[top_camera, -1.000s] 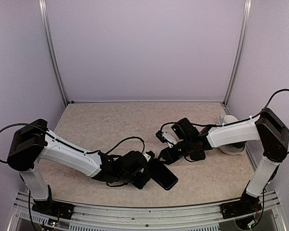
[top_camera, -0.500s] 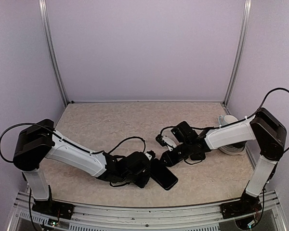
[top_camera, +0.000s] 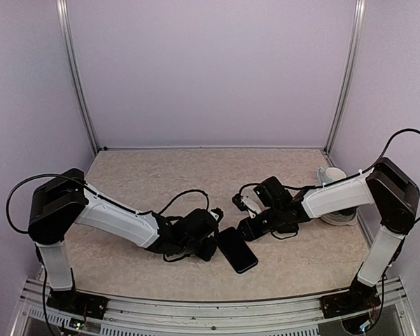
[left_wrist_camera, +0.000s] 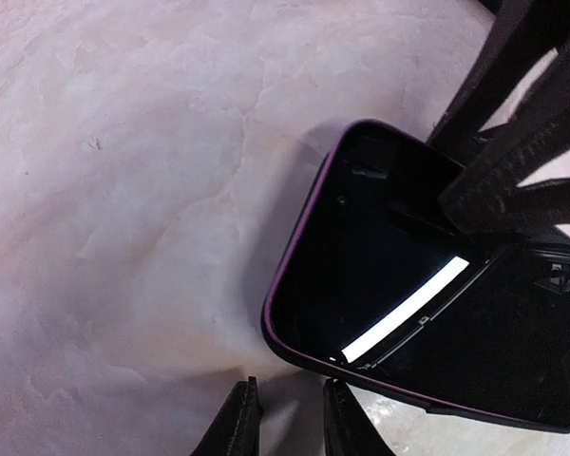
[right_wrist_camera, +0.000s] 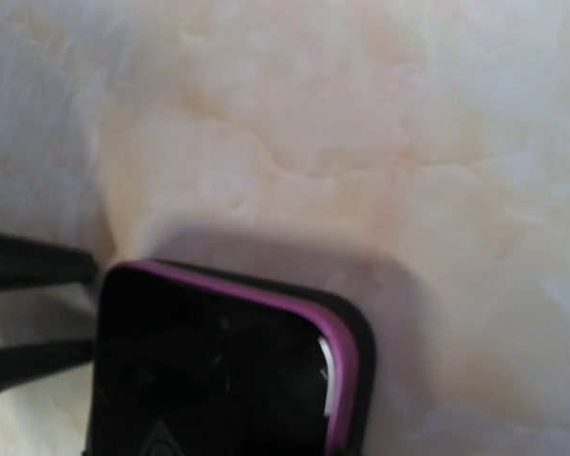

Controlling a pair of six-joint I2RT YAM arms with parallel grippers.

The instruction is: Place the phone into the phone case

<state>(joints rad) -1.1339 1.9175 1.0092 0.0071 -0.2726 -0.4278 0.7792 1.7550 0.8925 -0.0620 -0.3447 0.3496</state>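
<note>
Beige marbled table (top_camera: pixel 147 182) under lilac walls, with the phone case (left_wrist_camera: pixel 277 285) lying flat on it near the front middle, between the two arms. Its long axis runs from far-left to near-right in the overhead view. Inside the purple rim sits a dark slab, the phone (left_wrist_camera: pixel 494 351) by my reading; whether it is pressed fully home I cannot tell. The left jaws sit just beside the case's far-left end, fingertips (left_wrist_camera: pixel 239 423) part open with a clear gap between them, gripping nothing. The right jaws come in at that same end from the other side, at or just above the far long edge; whether they are apart or together I cannot tell. Both arms are about equally near, so I judge any final press would go straight down along the rim
</note>
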